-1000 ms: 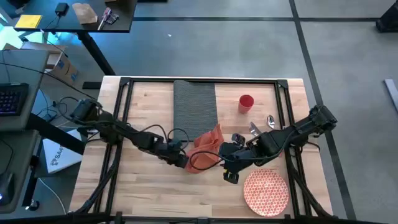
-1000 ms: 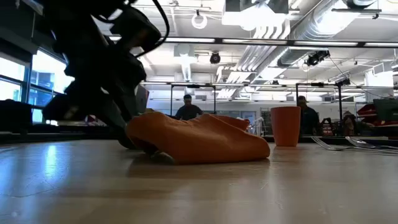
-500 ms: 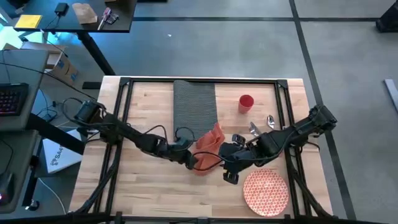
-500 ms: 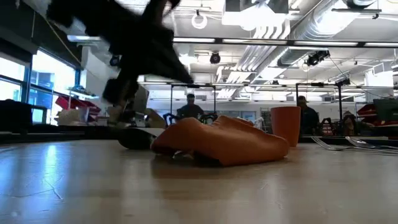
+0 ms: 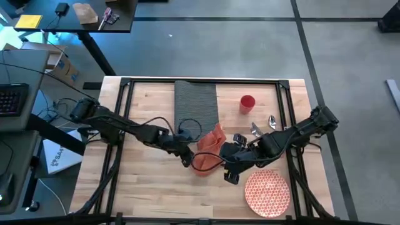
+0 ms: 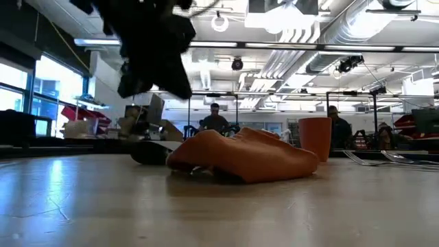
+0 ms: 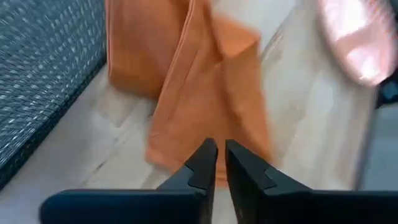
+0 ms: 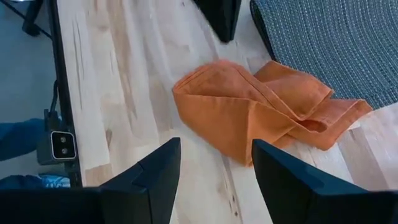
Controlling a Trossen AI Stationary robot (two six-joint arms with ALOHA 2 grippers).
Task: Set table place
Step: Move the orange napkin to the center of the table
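The left gripper [image 7: 216, 163] has its fingers [image 7: 200, 167] nearly together, with only a thin slit between them and nothing in it; it hangs just over the near edge of the orange napkin [image 7: 205, 93], off the counter [image 5: 150, 187], as the low view shows. The right gripper [image 8: 214, 165] has its fingers [image 8: 155, 171] set wide apart and empty, the napkin lying ahead of them, near but untouched. In the high view the left gripper [image 5: 186, 157] and the right gripper [image 5: 229, 164] flank the crumpled napkin [image 5: 209, 150] on either side.

The napkin lies in a loose heap with one corner touching the end of the dark grey ribbed placemat [image 5: 195, 106].

Counted: one napkin, one placemat, one small red cup [image 5: 247, 103] beside the placemat, one red-and-white plate [image 5: 267, 194] near the counter's edge, and two silver utensils [image 5: 264, 125] behind the right arm.
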